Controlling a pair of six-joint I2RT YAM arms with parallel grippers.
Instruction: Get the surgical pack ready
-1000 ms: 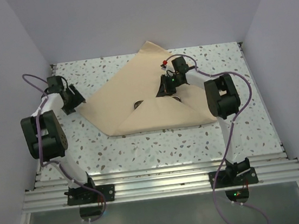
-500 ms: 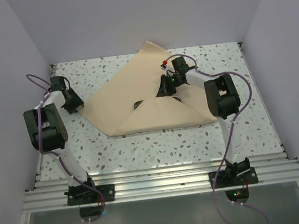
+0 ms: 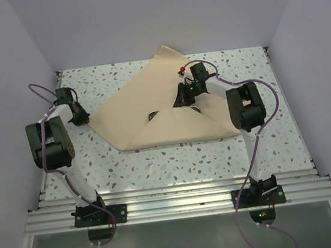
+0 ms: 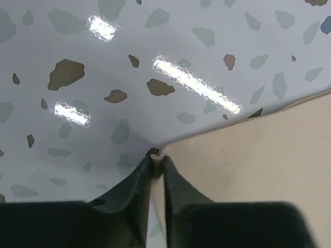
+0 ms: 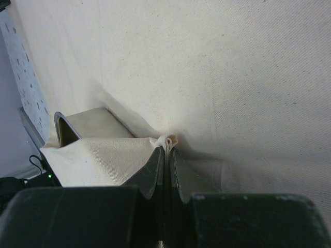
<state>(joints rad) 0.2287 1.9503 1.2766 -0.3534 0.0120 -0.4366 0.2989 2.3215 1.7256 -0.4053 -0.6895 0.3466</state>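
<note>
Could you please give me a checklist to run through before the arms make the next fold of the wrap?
1. Right gripper pinching the wrap sheet: ok, cloth is bunched at its tips.
2. Left gripper on the sheet's left corner: ok, though only the very tip of the corner is caught.
3. Steel tray fully covered: not ok, bits show at the gaps between the flaps.
4. Near flap lying flat: ok.
5. Instruments and gauze in place inside: cannot tell, hidden by the sheet.
</note>
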